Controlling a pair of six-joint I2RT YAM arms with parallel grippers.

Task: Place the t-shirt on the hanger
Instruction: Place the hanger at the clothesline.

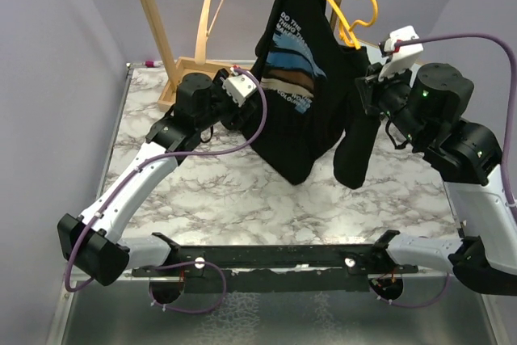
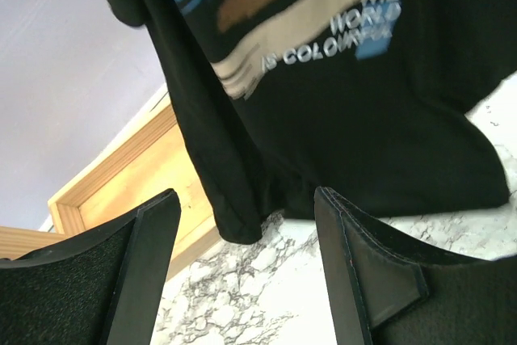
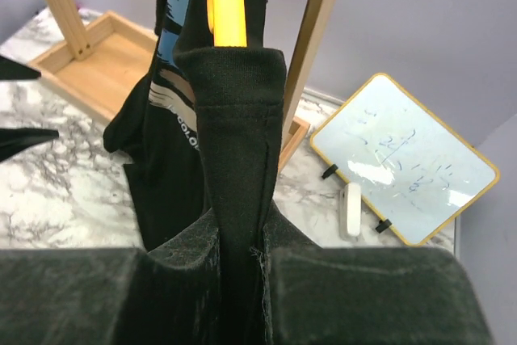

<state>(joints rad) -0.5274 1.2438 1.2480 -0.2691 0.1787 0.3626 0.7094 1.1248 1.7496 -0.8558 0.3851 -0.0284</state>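
Observation:
The black t-shirt (image 1: 295,86) with its blue, tan and white print hangs off the yellow hanger (image 1: 338,14), whose hook curls up at the back right. In the top view my left gripper (image 1: 245,86) stands open beside the shirt's left edge. The left wrist view shows the shirt (image 2: 363,119) hanging just beyond my left gripper (image 2: 246,240), with only marble between the fingers (image 2: 153,264). My right gripper (image 3: 240,240) is shut on a fold of the t-shirt (image 3: 238,143), directly below the hanger (image 3: 224,2). A black sleeve droops under the right gripper (image 1: 370,86).
A wooden rack (image 1: 157,22) with a pale wooden hanger (image 1: 212,6) stands at the back; its base tray (image 2: 121,183) lies close to my left fingers. A small whiteboard (image 3: 404,155) and an eraser (image 3: 353,208) lie on the marble table (image 1: 242,191) at the right.

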